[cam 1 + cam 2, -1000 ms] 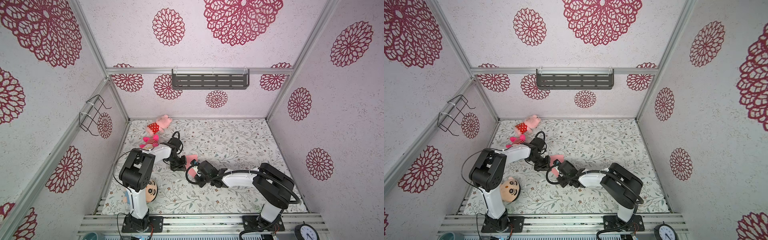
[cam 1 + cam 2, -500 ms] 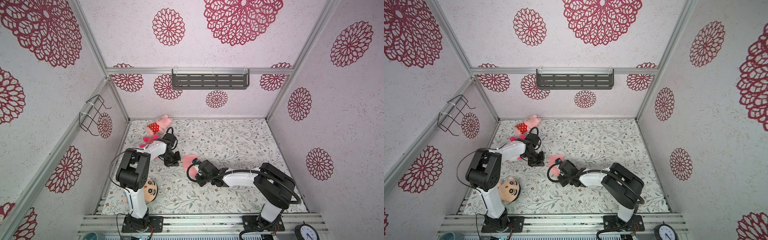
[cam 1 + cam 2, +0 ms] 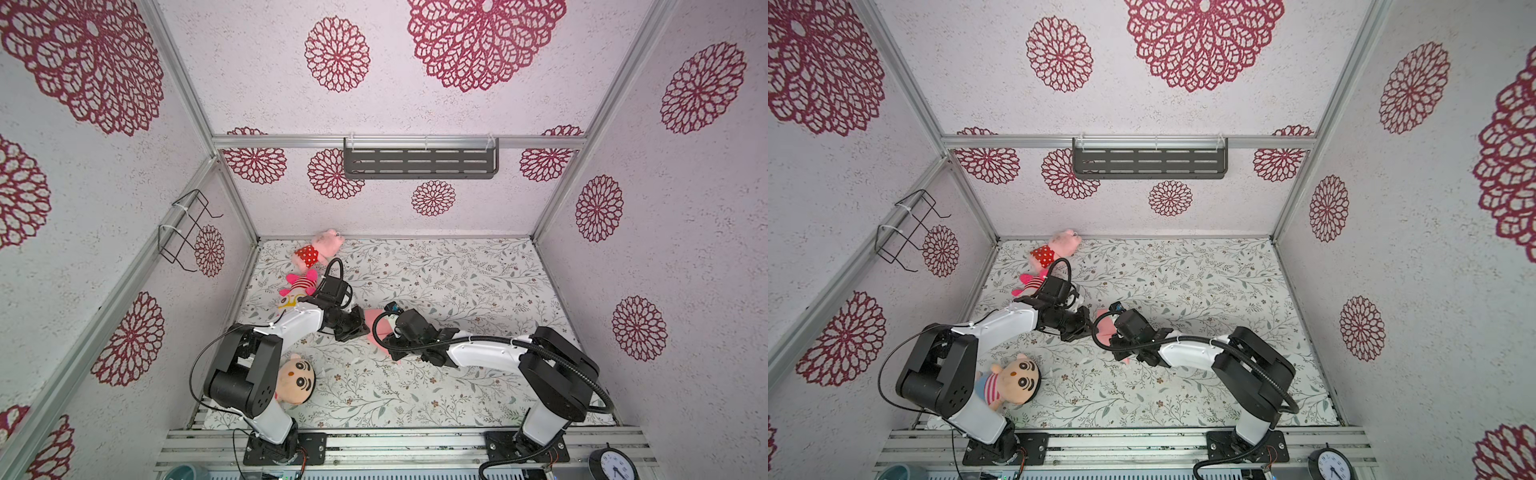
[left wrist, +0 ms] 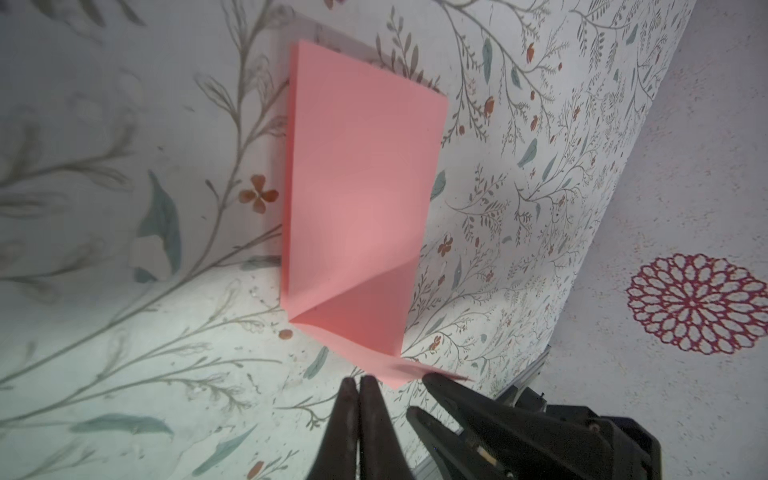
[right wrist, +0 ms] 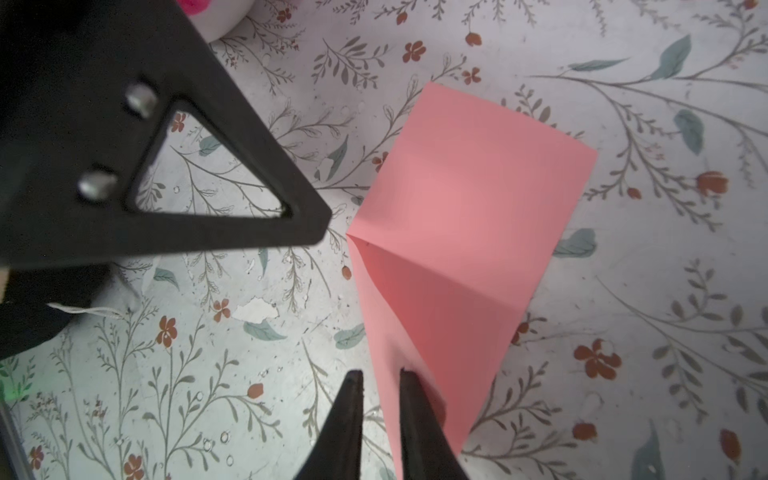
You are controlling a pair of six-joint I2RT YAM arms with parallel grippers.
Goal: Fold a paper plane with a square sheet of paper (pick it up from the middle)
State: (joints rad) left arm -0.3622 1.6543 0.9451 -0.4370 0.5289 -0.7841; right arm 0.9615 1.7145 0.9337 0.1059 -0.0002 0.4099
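Pink paper [image 4: 357,199] folded in half, one corner creased diagonally, near flap raised, on floral counter [image 3: 457,270] mid-left, between both pincers. Left pincer [image 4: 358,384] fingers together, empty, tips just beside paper's near corner. Right pincer [image 5: 380,380] slightly apart, paper edge between fingers; grip or not, cannot tell. Boy plush [image 3: 296,382] well apart from paper, by left arm base.

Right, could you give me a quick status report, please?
Left gripper: jaws shut, empty, beside the paper. Right gripper: jaws slightly apart at the paper's raised corner. Paper partly folded on the mat. Soft toys off to the side.
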